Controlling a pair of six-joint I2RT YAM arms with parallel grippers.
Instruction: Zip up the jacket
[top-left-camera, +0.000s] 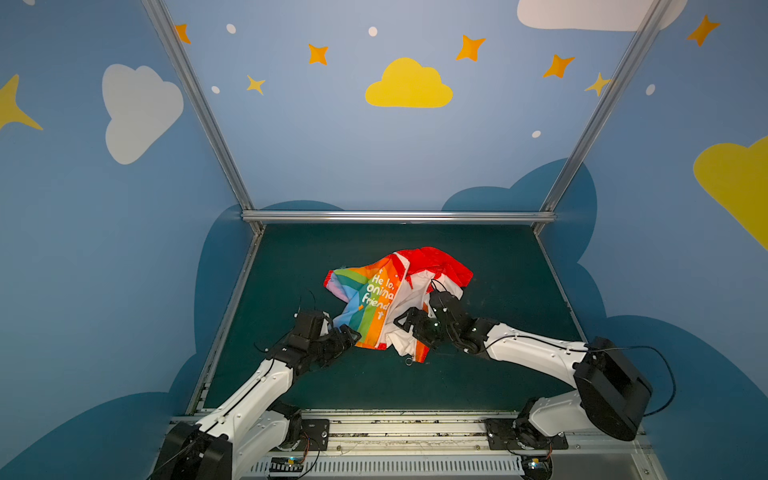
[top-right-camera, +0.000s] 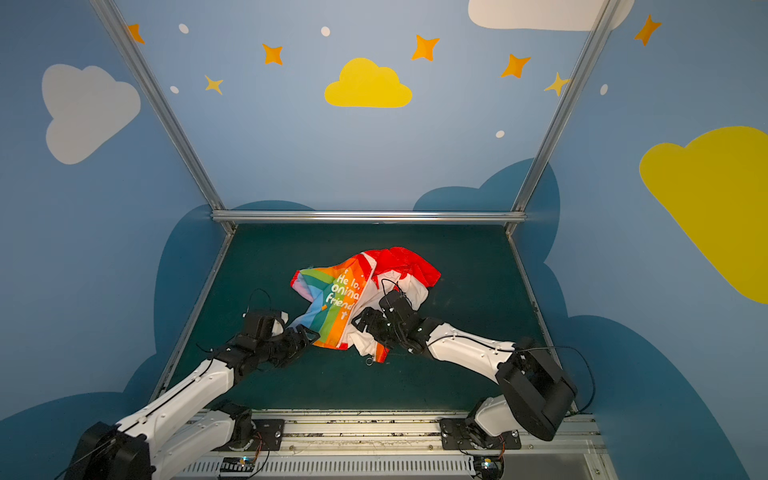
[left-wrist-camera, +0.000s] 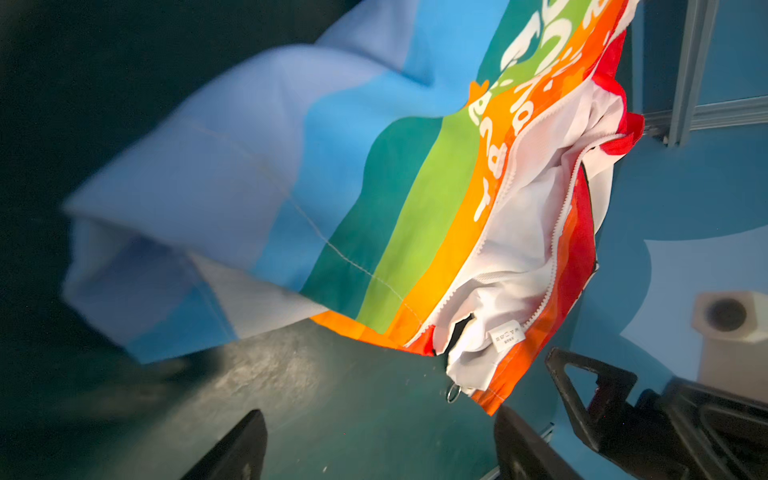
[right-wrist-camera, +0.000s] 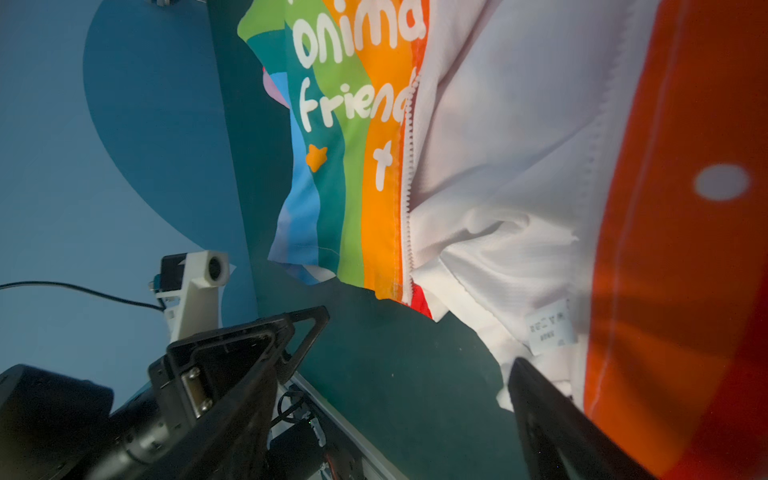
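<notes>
jacket (top-left-camera: 386, 299) is crumpled mid-worktop (top-left-camera: 478, 374), front open. The zipper isn't joined: its toothed edges (left-wrist-camera: 498, 208) splay apart with white lining between.

Left pincer (left-wrist-camera: 380, 415): jaws apart, empty, low over the worktop. The hem sits just ahead of its tips, with the ring pull (left-wrist-camera: 454, 392) ahead, nearer one finger (probably the target).

Right pincer (right-wrist-camera: 419, 336): jaws wide, nothing clamped. Lining and care label (right-wrist-camera: 550, 326) lie right beside one finger, and the rainbow panel's toothed edge is ahead.

My read: both sit at the hem because that's where the zipper halves must mate. The hem is bunched, so flatten it first. Thin fabric will likely slide.
</notes>
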